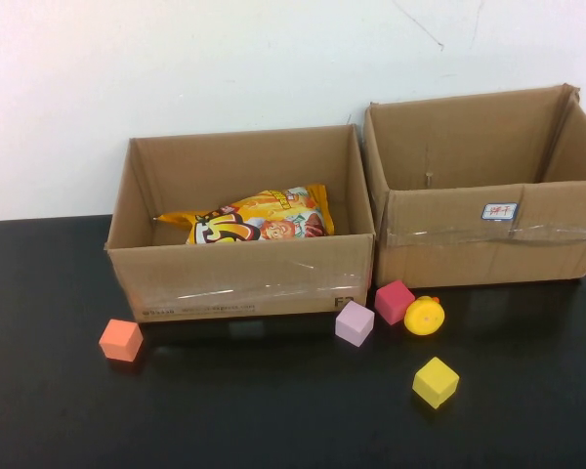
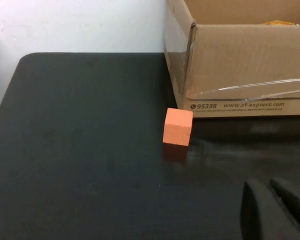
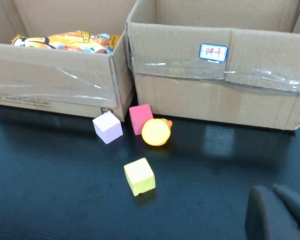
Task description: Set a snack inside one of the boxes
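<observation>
Two brown cardboard boxes stand side by side at the back of the black table. The left box (image 1: 239,278) holds a yellow-orange snack bag (image 1: 259,220) lying flat inside. The right box (image 1: 488,244) carries a small white label (image 1: 499,210), and what shows of its inside is bare. Neither gripper shows in the high view. My left gripper (image 2: 266,186) is shut and empty, high over the table in front of the left box (image 2: 240,65). My right gripper (image 3: 270,190) is shut and empty, in front of the right box (image 3: 215,95). The snack (image 3: 65,40) shows there too.
An orange cube (image 1: 121,339) lies in front of the left box's left corner. A lilac cube (image 1: 355,322), a pink cube (image 1: 395,301) and a round yellow toy (image 1: 425,316) cluster between the boxes' fronts. A yellow cube (image 1: 436,381) lies nearer me.
</observation>
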